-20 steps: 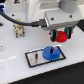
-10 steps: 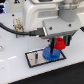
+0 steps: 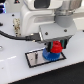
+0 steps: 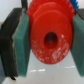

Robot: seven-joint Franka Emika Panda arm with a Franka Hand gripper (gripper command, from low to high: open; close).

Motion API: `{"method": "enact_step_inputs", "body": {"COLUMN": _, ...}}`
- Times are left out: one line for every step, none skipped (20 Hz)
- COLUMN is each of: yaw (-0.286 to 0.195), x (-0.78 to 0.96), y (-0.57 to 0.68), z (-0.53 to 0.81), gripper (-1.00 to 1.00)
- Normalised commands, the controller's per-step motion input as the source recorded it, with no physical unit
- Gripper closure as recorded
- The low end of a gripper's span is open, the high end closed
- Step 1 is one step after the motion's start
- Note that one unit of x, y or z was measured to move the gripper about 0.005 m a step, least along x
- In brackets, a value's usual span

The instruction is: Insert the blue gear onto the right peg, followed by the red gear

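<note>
In the exterior view my gripper is shut on the red gear and holds it just above the blue gear. The blue gear lies flat on the grey plate with the black border, at its end toward the exterior view's right. The right peg is hidden under the gears. The other peg stands as a short metal post on the plate's left part. In the wrist view the red gear fills the frame between the green pads, its centre hole facing the camera.
The white arm body and a black cable hang over the white table at the exterior view's left and centre. Nothing else stands near the plate.
The arm has come down and toward the camera with the red gear, which now sits right over the blue gear on the plate.
</note>
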Motion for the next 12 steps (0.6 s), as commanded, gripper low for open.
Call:
{"method": "enact_step_inputs", "body": {"yaw": 0.000, "x": 0.00, "y": -0.15, "z": 0.28, "gripper": 1.00}}
{"method": "enact_step_inputs", "body": {"yaw": 0.000, "x": 0.00, "y": -0.07, "z": 0.02, "gripper": 1.00}}
{"method": "enact_step_inputs", "body": {"yaw": 0.000, "x": 0.14, "y": -0.04, "z": 0.26, "gripper": 1.00}}
{"method": "enact_step_inputs", "body": {"yaw": 0.000, "x": 0.16, "y": -0.07, "z": 0.18, "gripper": 1.00}}
{"method": "enact_step_inputs", "body": {"yaw": 0.000, "x": 0.17, "y": -0.12, "z": 0.11, "gripper": 1.00}}
{"method": "enact_step_inputs", "body": {"yaw": 0.000, "x": 0.18, "y": -0.13, "z": 0.05, "gripper": 1.00}}
{"method": "enact_step_inputs", "body": {"yaw": 0.000, "x": 0.21, "y": -0.15, "z": 0.00, "gripper": 1.00}}
{"method": "enact_step_inputs", "body": {"yaw": 0.000, "x": 0.25, "y": -0.18, "z": -0.01, "gripper": 1.00}}
{"method": "enact_step_inputs", "body": {"yaw": 0.000, "x": 0.26, "y": -0.20, "z": -0.03, "gripper": 1.00}}
{"method": "enact_step_inputs", "body": {"yaw": 0.000, "x": 0.26, "y": -0.23, "z": -0.04, "gripper": 1.00}}
{"method": "enact_step_inputs", "body": {"yaw": 0.000, "x": 0.25, "y": -0.25, "z": -0.05, "gripper": 1.00}}
{"method": "enact_step_inputs", "body": {"yaw": 0.000, "x": 0.23, "y": -0.28, "z": -0.10, "gripper": 1.00}}
